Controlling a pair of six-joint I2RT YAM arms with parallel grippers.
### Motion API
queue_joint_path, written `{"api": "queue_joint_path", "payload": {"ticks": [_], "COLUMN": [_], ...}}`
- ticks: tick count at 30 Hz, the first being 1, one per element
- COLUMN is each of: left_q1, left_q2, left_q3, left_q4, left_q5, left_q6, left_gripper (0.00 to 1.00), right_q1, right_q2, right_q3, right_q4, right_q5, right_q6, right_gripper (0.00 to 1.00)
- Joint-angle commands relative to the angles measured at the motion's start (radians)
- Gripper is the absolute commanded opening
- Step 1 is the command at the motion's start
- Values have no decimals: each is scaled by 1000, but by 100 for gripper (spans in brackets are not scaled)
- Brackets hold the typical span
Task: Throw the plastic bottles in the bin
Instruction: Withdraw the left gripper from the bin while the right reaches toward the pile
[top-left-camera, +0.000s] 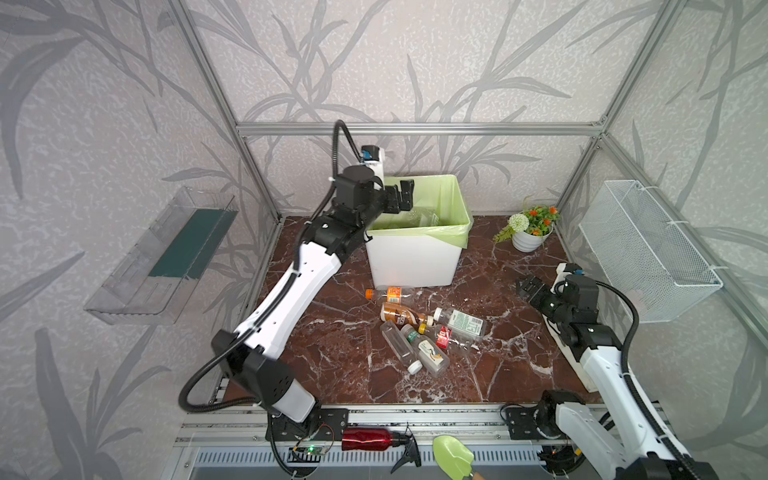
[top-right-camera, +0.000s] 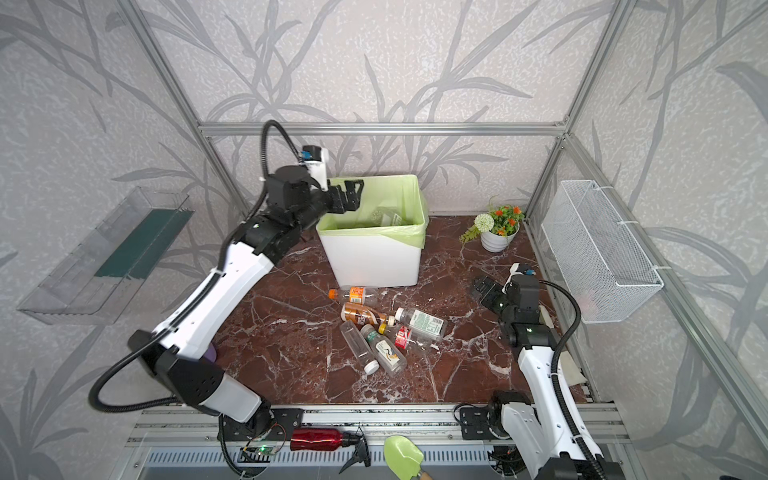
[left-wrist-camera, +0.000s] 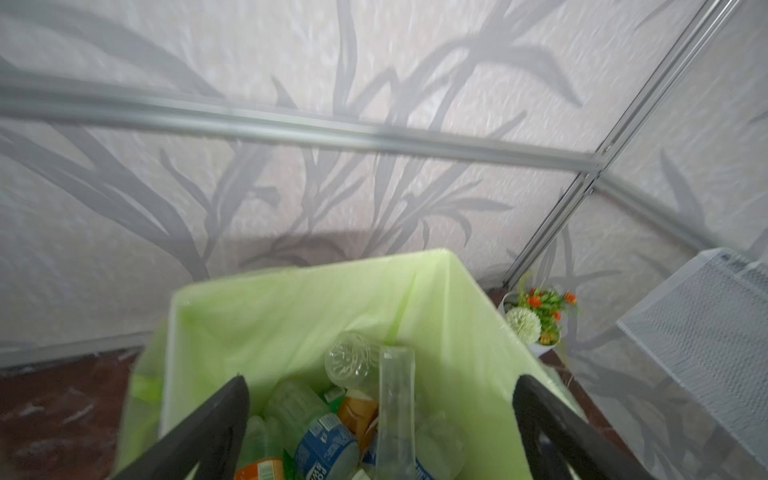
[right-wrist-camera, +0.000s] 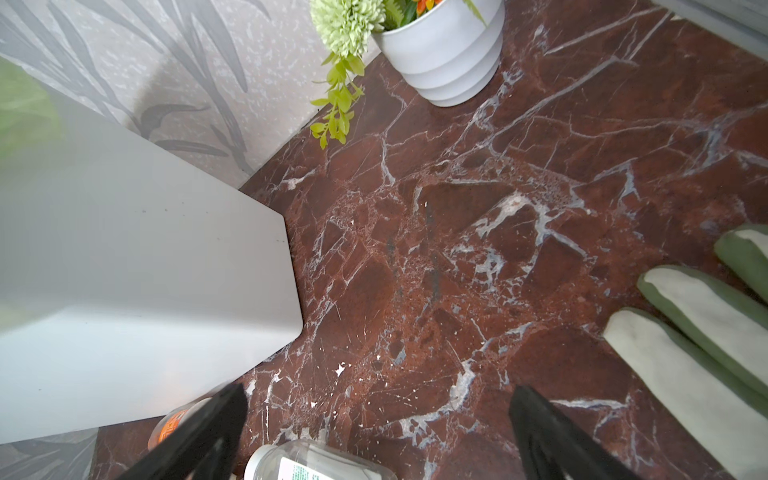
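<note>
Letting go cleanly looks to be the step in hand. The left arm reaches over the left rim of the bin, which stands midway along the rear edge of the desk. The left jaws are spread wide and hold nothing. In the left wrist view a clear bottle stands on end between them, touching neither, atop the pile of bottles inside.

To do this well, the jaws should rise straight up, wide apart, until they clear the green liner. Swinging back sooner risks snagging the folded bag and tugging the bin. The upright bottle may topple, so confirm it settles below the rim.

Six loose bottles lie near the middle of the desk, in front of the bin; the orange-capped bottle lies closest to it. The right jaws hover open and empty near the right edge, over bare desk to the right of the green-labelled bottle. Any next grasp should cross a bottle's body, since round plastic probably rolls.
</note>
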Motion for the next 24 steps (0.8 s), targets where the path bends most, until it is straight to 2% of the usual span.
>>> {"api": "queue_joint_path", "payload": {"ticks": [1,8,10,16,21,24], "left_q1": [2,11,35,157,194,206], "left_q2": [-154,-305,-352,-490,-553,-571], "left_q3": [-42,-294,-382,-624,-767,-852], "left_q4": [124,140,124,74,21,-10], "left_q5": [-63,-217,-260,-264,-276,-269], "left_q6": [69,90,61,-72,-133,-213], "left_gripper": [99,99,99,99,99,99], "right_q1": [-3,-1,-1,45,169,219], "right_q2": [23,2,-3,-7,-9,1], "right_q3": [-9,6,3,-5,-2,-8], "right_q4": [23,-4,-10,-60,-84,-74], "right_q5": [-46,-42,-46,-44,20,46], "right_q6": [33,47,61,124,152,151], "right_gripper": [100,100,100,100,100,99]}}
